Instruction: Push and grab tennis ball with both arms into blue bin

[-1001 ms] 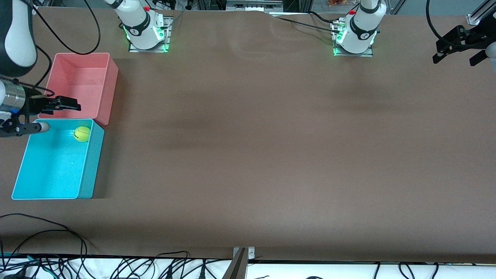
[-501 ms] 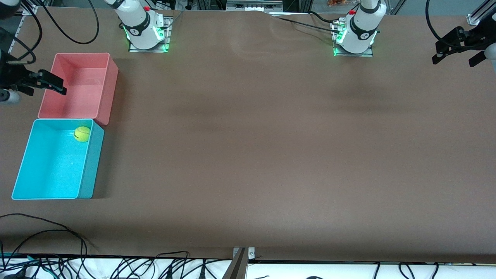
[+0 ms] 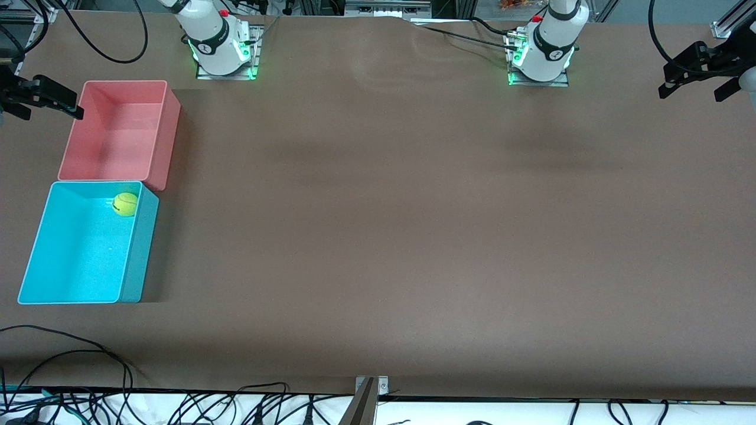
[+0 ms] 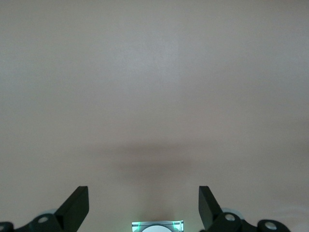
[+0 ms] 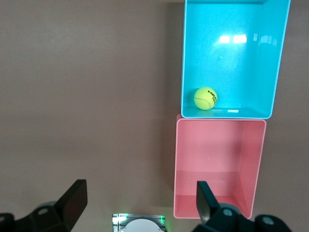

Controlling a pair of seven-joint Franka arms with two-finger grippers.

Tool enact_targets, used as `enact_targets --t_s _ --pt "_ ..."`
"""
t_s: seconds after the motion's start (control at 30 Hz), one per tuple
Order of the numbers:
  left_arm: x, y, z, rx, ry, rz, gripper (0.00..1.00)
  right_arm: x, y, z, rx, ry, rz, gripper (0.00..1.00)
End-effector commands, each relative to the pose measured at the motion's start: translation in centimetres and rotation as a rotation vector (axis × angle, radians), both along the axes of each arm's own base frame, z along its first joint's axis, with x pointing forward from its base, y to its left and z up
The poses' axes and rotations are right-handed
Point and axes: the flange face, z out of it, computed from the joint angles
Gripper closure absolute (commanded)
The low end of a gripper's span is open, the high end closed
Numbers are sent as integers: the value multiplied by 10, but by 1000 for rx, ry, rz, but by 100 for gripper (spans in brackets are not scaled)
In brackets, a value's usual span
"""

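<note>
Although much of each arm is cut off by the frame edges, both grippers can be made out. The ball (image 3: 125, 204) is seen lying in the blue bin (image 3: 32, 260), in the bin's corner nearest the pink bin (image 3: 171, 127), close against the wall shared with it. The blue bin is set with its long axis running from the front camera's edge of the desk (image 3: 413, 236) toward the robots' edge, and the pink bin is lined up touching it, end to end, farther from the camera. Both bins are placed near the desk's edge at the right arm's end.

The right gripper (image 3: 41, 97) is held up over that edge of the desk, beside the pink bin's farther corner, with its jaws spread wide and nothing between them. The left gripper (image 3: 697, 74) is held over the desk's corner at the left arm's end, jaws likewise wide and empty.

Dark lettering and a curved seam on the ball (image 5: 205, 98) are shown only by the right wrist view, along with glare patches on the blue bin's floor; in the front view only a dark mark can be made out. Only bare desk, the two finger tips and part of a robot arm's base are shown by the left wrist view.
</note>
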Motion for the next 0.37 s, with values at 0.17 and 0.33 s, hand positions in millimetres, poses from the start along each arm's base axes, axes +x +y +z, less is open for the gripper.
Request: enact_targets --t_s 0.17,0.33 --pt "3 -1 7 -2 2 8 0 1 3 4 -1 8 -4 0" --pt "3 -2 7 -2 2 6 0 0 4 4 -2 14 -1 0"
